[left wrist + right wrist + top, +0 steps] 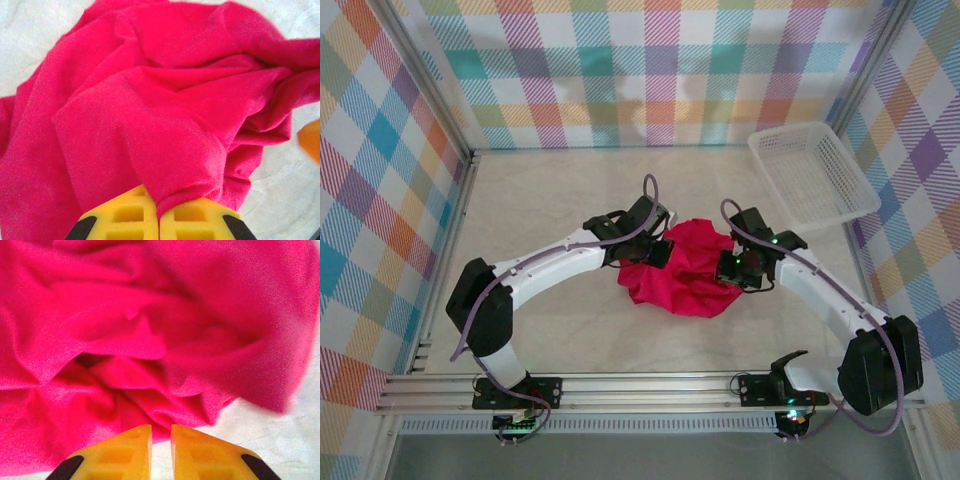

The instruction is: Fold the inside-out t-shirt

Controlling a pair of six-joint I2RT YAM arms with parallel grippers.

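Left end effector (159,202): I have it clenched on a red t-shirt (688,262) fold.
Right end effector (161,435): released, jaws slightly apart beside the cloth.

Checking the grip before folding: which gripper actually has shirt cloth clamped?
The left gripper: a fold of the red t-shirt is pinched between its closed fingers. The right gripper has its fingers slightly apart, nothing between them.
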